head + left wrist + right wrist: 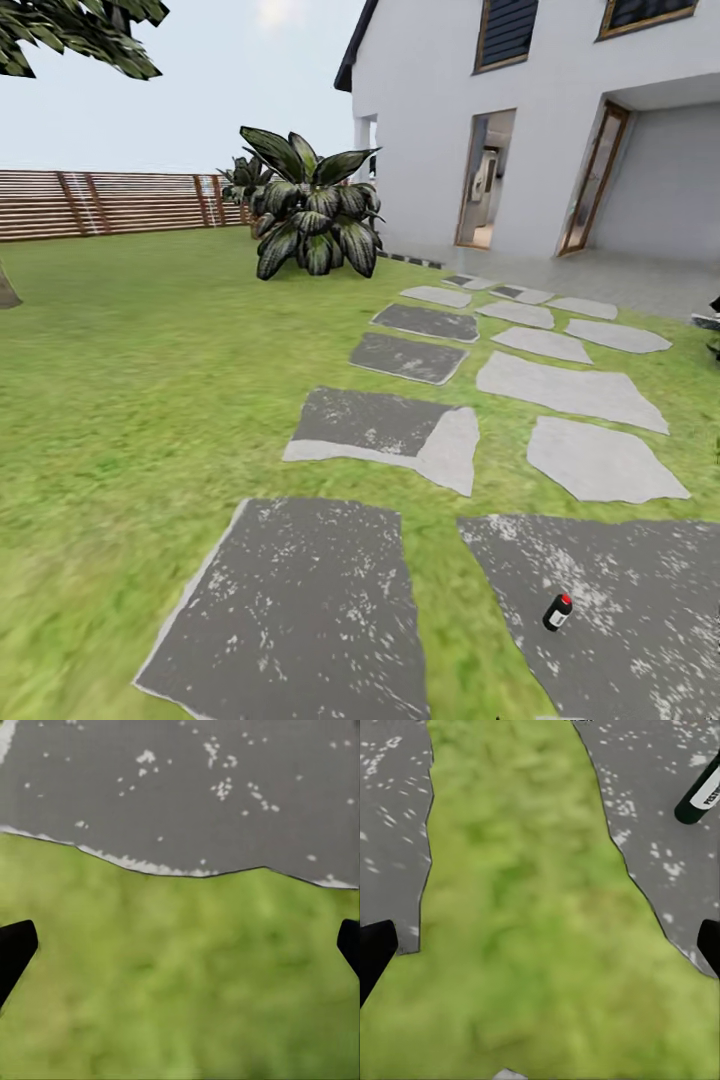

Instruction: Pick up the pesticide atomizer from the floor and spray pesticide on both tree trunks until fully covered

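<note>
The atomizer (pixel 557 612) is seen lying on a dark grey paving slab (pixel 640 620) at the head view's lower right, long axis tilted, red cap end pointed up-right toward the house (pixel 520 120). In the right wrist view only its dark body (pixel 701 795) is caught, cut off by the frame edge, with partial white lettering that cannot be read. A grass strip (pixel 532 915) between two slabs is shown there. Right fingers (pixel 375 952) are spread wide, nothing held. Left fingers (pixel 16 949) are likewise wide apart over grass beside a slab edge (pixel 180 787). A trunk base (pixel 6 290) is clipped at the left edge, by a fence (pixel 110 202).
</note>
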{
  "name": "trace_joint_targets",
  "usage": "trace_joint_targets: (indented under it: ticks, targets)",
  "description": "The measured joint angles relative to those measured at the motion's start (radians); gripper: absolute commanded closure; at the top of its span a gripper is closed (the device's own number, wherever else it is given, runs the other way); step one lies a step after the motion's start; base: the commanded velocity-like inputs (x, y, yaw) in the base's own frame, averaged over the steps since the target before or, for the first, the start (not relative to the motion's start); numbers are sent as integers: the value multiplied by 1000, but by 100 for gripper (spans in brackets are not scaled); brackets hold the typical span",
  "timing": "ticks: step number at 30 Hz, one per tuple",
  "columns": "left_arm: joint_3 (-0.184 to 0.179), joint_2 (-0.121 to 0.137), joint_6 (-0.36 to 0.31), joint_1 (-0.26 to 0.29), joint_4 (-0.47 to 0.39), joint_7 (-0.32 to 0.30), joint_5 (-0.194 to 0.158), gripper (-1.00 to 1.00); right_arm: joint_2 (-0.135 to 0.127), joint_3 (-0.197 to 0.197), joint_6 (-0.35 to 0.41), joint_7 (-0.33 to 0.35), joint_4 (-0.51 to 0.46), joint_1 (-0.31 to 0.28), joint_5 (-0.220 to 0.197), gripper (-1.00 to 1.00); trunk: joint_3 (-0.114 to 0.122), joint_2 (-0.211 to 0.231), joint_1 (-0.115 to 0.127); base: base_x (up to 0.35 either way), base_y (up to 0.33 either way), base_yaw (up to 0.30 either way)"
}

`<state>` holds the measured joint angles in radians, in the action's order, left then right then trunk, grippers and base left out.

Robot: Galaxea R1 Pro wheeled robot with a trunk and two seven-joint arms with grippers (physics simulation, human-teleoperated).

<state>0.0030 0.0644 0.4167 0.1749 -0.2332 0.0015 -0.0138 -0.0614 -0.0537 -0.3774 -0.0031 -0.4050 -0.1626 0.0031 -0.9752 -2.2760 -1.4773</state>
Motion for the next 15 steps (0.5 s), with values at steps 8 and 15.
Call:
trace_joint_targets:
  ticks: [8, 15]
  targets:
    - [0, 0, 0, 0, 0, 0, 0, -100, 0, 0, 0, 0, 0, 0, 0, -100, 0, 0, 0, 224, 274, -44]
    - [-1, 0, 1, 0, 0, 0, 0, -100, 0, 0, 0, 0, 0, 0, 0, -100, 2, 0, 0, 236, 250, -213]
